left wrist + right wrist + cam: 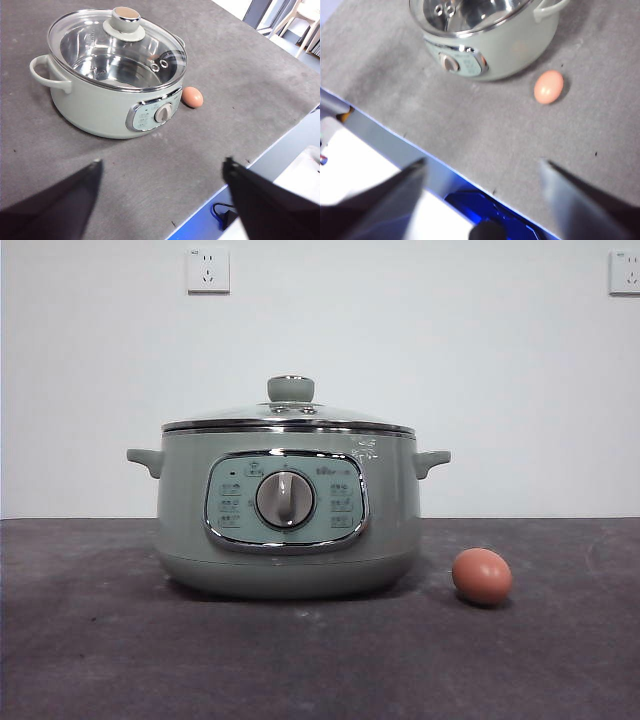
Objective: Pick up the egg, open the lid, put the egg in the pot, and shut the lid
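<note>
Left gripper (160, 172): jaws spread wide, holding nothing, raised over the near edge of the table, well apart from the pot.
Table (100, 640): dark grey matte top, running back to a white wall.
Wall (90, 380): white, with one socket (208, 270) above the pot and another (625, 272) at the far right.
Pot (185, 510): stands upright at the middle of the table, panel and grey dial (285, 499) facing the near edge, one small handle on each side.
Lid (290, 418): sits closed and level on the pot's rim, green knob (290, 389) on top; through the glass the left wrist view shows a bare steel inside.
Egg (481, 576): lies on its side on the table, just right of the pot's base and a little nearer, not touching it.
Right gripper (482, 167): jaws wide apart, empty, raised over the table's near edge, the egg well beyond them.
</note>
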Motion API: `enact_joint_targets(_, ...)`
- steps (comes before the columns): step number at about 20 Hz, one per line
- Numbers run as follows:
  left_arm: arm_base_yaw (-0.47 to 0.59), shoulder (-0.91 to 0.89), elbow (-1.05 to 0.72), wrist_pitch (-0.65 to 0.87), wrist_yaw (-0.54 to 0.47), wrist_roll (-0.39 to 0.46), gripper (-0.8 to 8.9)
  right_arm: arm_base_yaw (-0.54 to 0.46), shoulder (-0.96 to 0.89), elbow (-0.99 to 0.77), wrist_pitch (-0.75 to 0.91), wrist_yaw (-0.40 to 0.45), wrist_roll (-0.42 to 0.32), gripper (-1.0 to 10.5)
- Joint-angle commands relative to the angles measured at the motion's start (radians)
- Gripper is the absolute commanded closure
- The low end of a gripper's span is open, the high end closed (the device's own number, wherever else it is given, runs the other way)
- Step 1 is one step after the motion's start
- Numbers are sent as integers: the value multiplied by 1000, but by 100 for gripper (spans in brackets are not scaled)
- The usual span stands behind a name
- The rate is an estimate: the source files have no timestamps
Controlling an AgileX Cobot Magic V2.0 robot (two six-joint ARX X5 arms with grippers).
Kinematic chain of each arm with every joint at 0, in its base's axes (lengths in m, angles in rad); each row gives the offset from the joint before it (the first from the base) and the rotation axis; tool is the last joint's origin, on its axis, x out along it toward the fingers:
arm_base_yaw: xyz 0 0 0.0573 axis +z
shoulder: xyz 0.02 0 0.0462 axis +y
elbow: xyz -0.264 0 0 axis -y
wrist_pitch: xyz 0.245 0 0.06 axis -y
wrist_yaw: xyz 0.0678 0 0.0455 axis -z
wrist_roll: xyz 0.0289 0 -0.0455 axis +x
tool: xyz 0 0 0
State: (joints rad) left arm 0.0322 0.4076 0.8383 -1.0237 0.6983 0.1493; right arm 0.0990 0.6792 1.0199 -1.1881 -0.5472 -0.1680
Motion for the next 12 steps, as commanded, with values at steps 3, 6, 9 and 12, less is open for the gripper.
enact_joint_targets(3, -1, -2, 2, 8, 2, 8, 149, 3, 48, 2, 51, 0, 39, 381)
enact_joint_targets(6, -1, -2, 2, 7, 2, 8, 149, 16, 125, 2, 106, 3, 41, 383)
enact_joint_targets(9, -1, -2, 2, 7, 2, 8, 149, 55, 234, 2, 170, 10, 42, 383)
enact_joint_targets(12, -1, -2, 2, 6, 2, 8, 149, 129, 367, 2, 252, 131, 48, 383)
